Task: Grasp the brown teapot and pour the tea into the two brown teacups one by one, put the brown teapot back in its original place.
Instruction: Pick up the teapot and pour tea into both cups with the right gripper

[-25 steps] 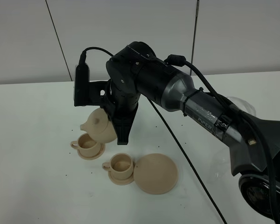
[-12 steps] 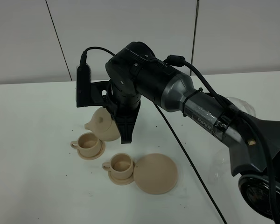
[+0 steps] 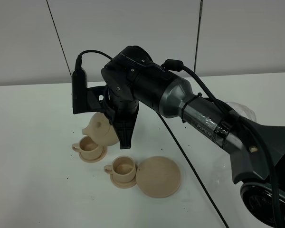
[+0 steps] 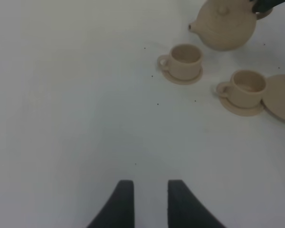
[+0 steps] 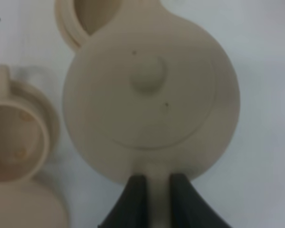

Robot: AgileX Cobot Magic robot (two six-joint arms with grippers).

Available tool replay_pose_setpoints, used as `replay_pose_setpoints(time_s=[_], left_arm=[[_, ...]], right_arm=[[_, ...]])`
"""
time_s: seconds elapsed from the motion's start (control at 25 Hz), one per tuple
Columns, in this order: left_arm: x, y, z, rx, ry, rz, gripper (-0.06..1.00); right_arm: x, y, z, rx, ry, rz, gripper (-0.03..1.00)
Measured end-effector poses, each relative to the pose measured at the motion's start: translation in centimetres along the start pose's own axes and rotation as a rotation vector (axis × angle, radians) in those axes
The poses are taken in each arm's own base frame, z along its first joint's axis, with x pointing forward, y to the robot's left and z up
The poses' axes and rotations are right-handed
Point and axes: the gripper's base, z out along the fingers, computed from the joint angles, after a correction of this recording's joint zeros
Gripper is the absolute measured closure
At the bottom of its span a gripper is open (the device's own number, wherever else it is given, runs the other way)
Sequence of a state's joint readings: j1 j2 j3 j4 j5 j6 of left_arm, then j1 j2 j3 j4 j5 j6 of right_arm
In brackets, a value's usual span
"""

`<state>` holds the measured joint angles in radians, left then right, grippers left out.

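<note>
On the arm (image 3: 180, 99) holding the brown teapot (image 3: 101, 131): PIPER.

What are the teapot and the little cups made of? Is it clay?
The teapot looks like clay or ceramic: smooth, dull tan, with no shine. Plastic can't be ruled out. The cups show the same dull tan and thick rims, so they are probably the same stuff.

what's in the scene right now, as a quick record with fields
teapot: rounded matte tan ceramic teapot with knobbed lid, lid on, off its saucer
held by: right gripper, shut on the loop handle
cup one: small tan ceramic teacup beside the teapot, upright on its small saucer
cup two: matching second teacup, upright on its small saucer
large saucer: flat round tan saucer, bare, next to cup two
other arm: left gripper, open, empty, apart from the tea set
</note>
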<state>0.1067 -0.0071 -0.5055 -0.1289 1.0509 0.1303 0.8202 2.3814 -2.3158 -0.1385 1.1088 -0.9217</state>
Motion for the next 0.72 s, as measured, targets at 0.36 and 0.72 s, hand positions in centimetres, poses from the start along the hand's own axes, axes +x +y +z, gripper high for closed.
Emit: replay_pose_setpoints(time_s=[0.36, 0.72], left_arm=[[0.0, 0.0, 0.0, 0.0, 0.0, 0.0, 0.7], [0.0, 0.0, 0.0, 0.0, 0.0, 0.0, 0.7]], right_arm=[[-0.14, 0.04, -0.06, 0.022, 0.025, -0.026, 0.87], [-0.15, 0.11, 0.2, 0.043, 0.061, -0.056, 0.87]])
